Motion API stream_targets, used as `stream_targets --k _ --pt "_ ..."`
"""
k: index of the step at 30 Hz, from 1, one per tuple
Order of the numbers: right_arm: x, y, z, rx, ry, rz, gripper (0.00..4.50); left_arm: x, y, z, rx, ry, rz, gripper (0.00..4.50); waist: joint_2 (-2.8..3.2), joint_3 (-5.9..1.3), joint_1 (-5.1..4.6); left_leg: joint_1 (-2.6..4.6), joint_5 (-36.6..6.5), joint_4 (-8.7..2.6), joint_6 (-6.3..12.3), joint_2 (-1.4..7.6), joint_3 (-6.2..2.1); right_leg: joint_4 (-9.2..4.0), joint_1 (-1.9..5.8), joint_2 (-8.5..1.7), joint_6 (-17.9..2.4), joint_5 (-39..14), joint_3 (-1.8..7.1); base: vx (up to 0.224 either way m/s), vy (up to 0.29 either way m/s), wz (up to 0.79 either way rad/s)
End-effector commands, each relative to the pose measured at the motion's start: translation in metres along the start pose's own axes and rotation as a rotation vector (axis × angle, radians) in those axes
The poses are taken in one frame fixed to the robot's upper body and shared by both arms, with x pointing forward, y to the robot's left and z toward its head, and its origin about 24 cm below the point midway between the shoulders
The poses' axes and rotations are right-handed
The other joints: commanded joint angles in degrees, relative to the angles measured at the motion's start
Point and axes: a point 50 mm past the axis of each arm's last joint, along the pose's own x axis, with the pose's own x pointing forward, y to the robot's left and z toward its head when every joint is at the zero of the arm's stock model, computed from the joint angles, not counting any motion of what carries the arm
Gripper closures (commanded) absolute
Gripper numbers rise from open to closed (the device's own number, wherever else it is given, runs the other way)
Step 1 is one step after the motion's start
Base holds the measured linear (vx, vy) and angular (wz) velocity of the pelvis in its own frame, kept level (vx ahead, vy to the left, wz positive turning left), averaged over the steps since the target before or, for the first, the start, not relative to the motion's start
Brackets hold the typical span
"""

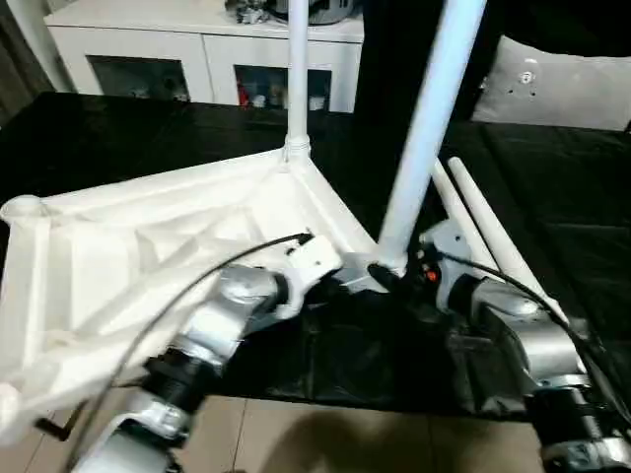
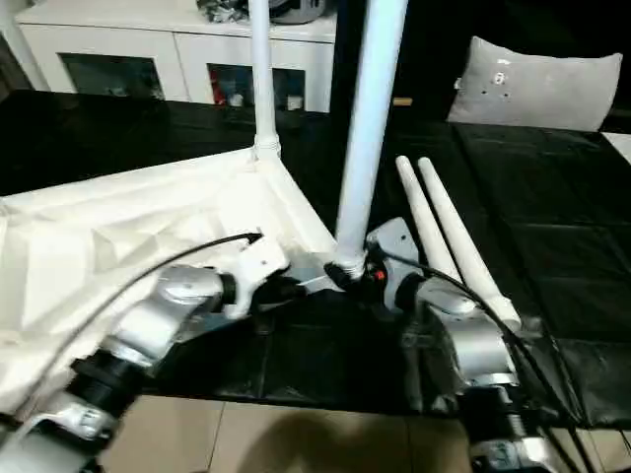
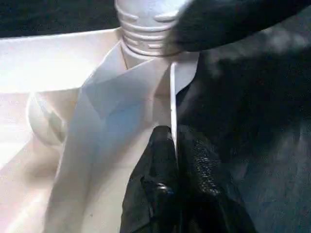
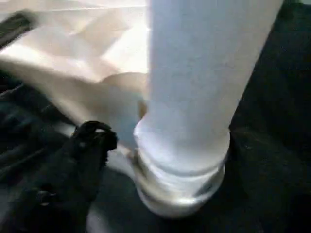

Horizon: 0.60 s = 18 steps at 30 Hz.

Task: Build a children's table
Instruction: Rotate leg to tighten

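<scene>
Left tool (image 1: pixel 347 272), two black fingers, is pinched shut on the thin side wall of the white plastic rectangular tabletop (image 1: pixel 148 256), at the near corner. In the left wrist view its fingers (image 3: pixel 160 160) sit either side of that upright wall, just below the ribbed collar of a leg.

Right tool (image 1: pixel 386 279) sits at the base of the near long tapered white round leg (image 1: pixel 429 118), right where the leg enters the corner socket. One black finger (image 4: pixel 90 150) shows beside the leg's base with a gap to the leg; can't tell how wide the tool stands, and no clear grip on the leg.

Tabletop lies upside down, ribbed underside up, tilted on the black-covered work surface (image 1: pixel 552 187), overhanging the near edge on the left. Near leg stands in the corner between both tools, leaning right at its top. A second white leg (image 1: pixel 297 69) stands upright in the far corner socket. Empty round socket (image 1: pixel 22 208) at the far-left corner.

Two more loose white legs (image 1: pixel 483 232) lie side by side on the surface, just right of the near leg, beside the right arm.

White cabinet with glass doors (image 1: pixel 207 49) behind the surface; grey cushion (image 1: pixel 562 84) at back right.
</scene>
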Motion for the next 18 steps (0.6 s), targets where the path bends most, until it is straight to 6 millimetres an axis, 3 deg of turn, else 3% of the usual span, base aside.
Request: stream_targets --k 1,7,9,15,16,18 --pt "-0.001 0.006 0.007 -0.039 -0.034 0.113 0.09 -0.001 -0.005 -0.008 0.04 0.024 -0.074 4.5 -0.57 -2.9 0.26 -1.01 -6.94 -3.74 4.75 2.23 -0.61 -4.74 3.36 -3.66 -8.59 -13.41 3.31 0.0 0.0 0.0" --pt "-0.019 -0.001 0.006 -0.182 0.059 0.251 0.09 -0.016 -0.009 -0.015 0.144 0.037 -0.289 4.5 -0.43 -3.28 0.58 -0.85 -3.29 -3.22 6.47 2.47 -0.38 -3.41 3.08 -3.57 -13.22 -3.37 3.4 0.0 0.0 0.0" --pt "-0.024 -0.003 0.005 -0.198 0.075 0.317 0.09 -0.02 -0.012 -0.018 0.183 0.054 -0.372 4.5 -0.46 -3.25 0.88 -0.96 -3.03 -3.13 7.21 2.48 -0.39 -3.24 3.19 -3.62 -13.91 -2.43 3.35 0.0 0.0 0.0" --pt "-0.031 0.003 0.003 -0.194 0.103 0.484 0.25 -0.026 -0.016 -0.019 0.245 0.074 -0.522 4.5 -0.63 -3.06 2.04 -0.67 -4.91 -3.23 6.55 2.9 -0.2 -3.3 3.04 -3.8 -13.98 -5.28 3.41 0.0 0.0 0.0" --pt "-0.031 0.003 0.002 -0.194 0.106 0.49 0.54 -0.026 -0.016 -0.019 0.248 0.075 -0.527 4.5 -0.76 -3.05 2.08 -0.78 -5.04 -3.22 6.4 2.87 -0.21 -3.3 3.12 -3.85 -13.9 -5.53 3.41 0.0 0.0 0.0" --pt "-0.031 0.005 0.001 -0.192 0.112 0.506 0.62 -0.027 -0.016 -0.019 0.257 0.08 -0.537 4.5 -0.83 -3.08 2.19 -0.73 -5.39 -3.31 5.62 2.9 -0.28 -3.38 3.12 -3.91 -13.46 -6.52 3.39 0.0 0.0 0.0"
